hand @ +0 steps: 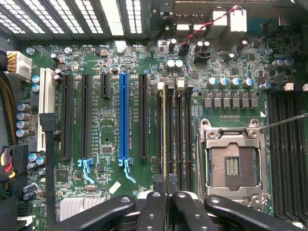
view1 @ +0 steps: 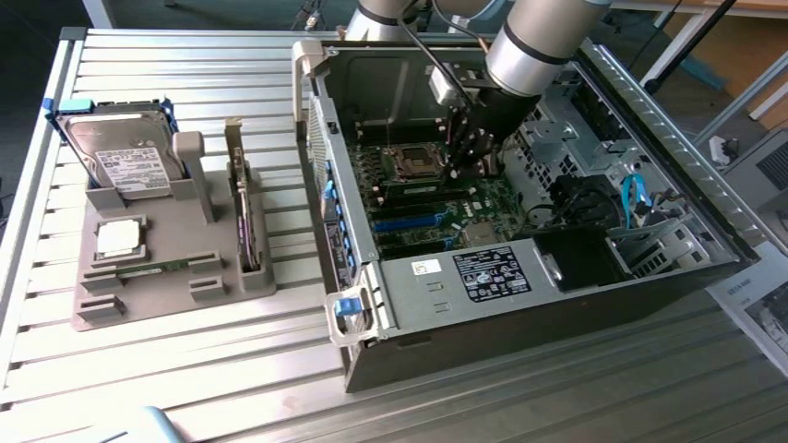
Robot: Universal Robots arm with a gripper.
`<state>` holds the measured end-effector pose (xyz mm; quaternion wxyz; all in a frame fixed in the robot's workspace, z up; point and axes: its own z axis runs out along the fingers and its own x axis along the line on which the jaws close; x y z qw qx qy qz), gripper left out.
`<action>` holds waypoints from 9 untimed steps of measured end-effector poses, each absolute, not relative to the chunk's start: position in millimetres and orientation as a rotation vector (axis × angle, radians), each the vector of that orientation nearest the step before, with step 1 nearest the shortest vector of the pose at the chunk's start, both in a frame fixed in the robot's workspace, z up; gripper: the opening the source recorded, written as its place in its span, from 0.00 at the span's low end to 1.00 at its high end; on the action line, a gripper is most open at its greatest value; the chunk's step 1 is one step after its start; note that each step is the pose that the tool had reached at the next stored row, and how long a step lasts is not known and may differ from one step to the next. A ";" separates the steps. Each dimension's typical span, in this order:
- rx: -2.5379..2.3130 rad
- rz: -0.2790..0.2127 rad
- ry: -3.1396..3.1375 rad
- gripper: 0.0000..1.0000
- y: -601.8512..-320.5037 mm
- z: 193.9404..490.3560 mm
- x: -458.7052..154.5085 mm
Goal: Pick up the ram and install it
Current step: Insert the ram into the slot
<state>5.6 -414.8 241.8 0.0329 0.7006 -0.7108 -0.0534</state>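
Your gripper pinches the ram, which you see edge-on along a memory slot just beside the empty socket, mid-frame in the exterior view. Pickup looks done. You cannot tell whether the ram is fully seated.

Daylight glares off the slatted table, while the computer case lies shadowed inside.
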 end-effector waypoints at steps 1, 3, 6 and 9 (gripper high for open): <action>2.156 -0.164 -2.187 0.12 -414.8 241.8 5.6; 2.156 -0.164 -2.187 0.12 -414.8 241.8 5.6; 2.156 -0.164 -2.187 0.12 -414.8 241.8 5.2; 2.156 -0.165 -2.188 0.12 -415.0 241.7 5.2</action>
